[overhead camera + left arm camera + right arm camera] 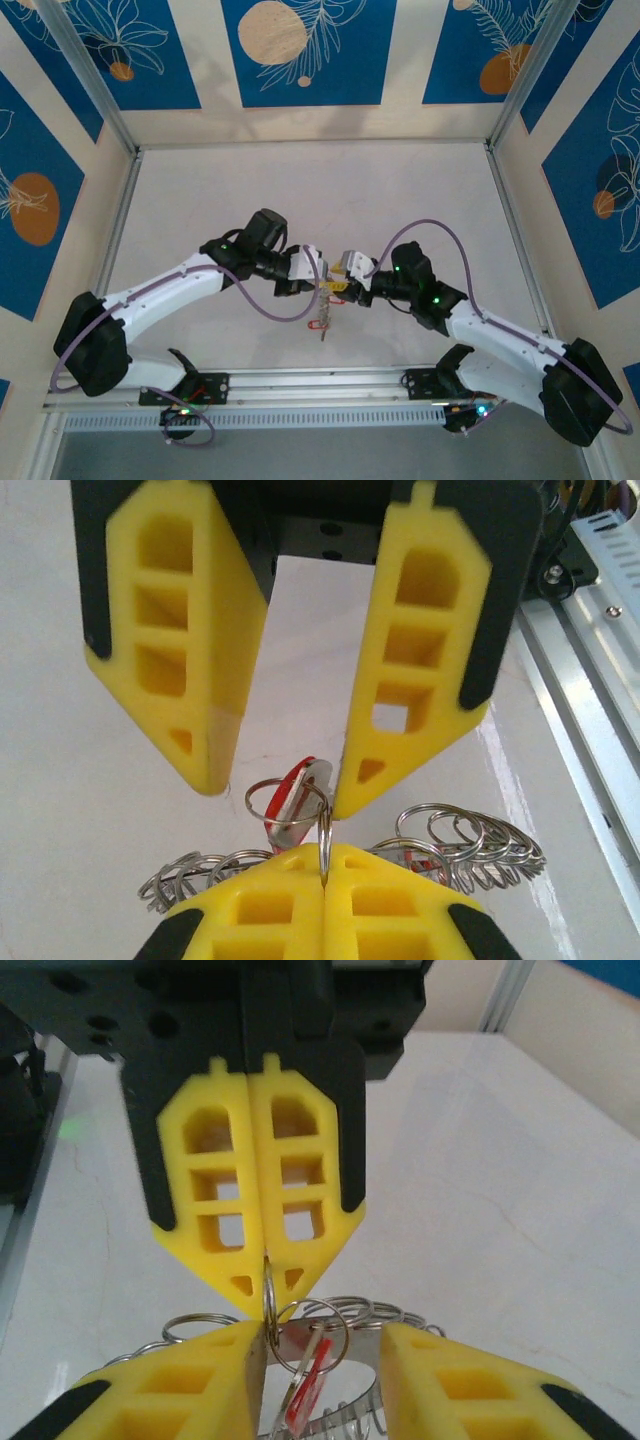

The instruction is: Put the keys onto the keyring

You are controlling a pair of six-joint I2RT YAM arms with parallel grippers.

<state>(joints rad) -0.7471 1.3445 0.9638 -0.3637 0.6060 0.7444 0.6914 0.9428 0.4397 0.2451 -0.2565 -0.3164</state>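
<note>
The keyring (pixel 412 1352) is a silvery ring edged with small wire loops (pixel 478 848), held above the table between the two arms. My left gripper (pixel 325 876) is shut on one edge loop, which stands edge-on between its yellow fingertips (pixel 240 1282). A key (pixel 296 798) with a red head (pixel 312 1386) hangs from a small round ring threaded through that loop. Facing it, my right gripper (pixel 322 1336) is open around the keyring, its left finger (pixel 200 1380) against the metal and its right finger clear. In the top view both grippers (pixel 320 278) (pixel 347 282) meet mid-table, the key (pixel 320 323) dangling below.
The white table (pixel 320 190) is walled by blue-and-cream panels. An aluminium rail (pixel 320 385) runs along the near edge beneath the arm bases, and it also appears at the right of the left wrist view (pixel 590 680). Purple cables (pixel 270 305) loop beside each wrist.
</note>
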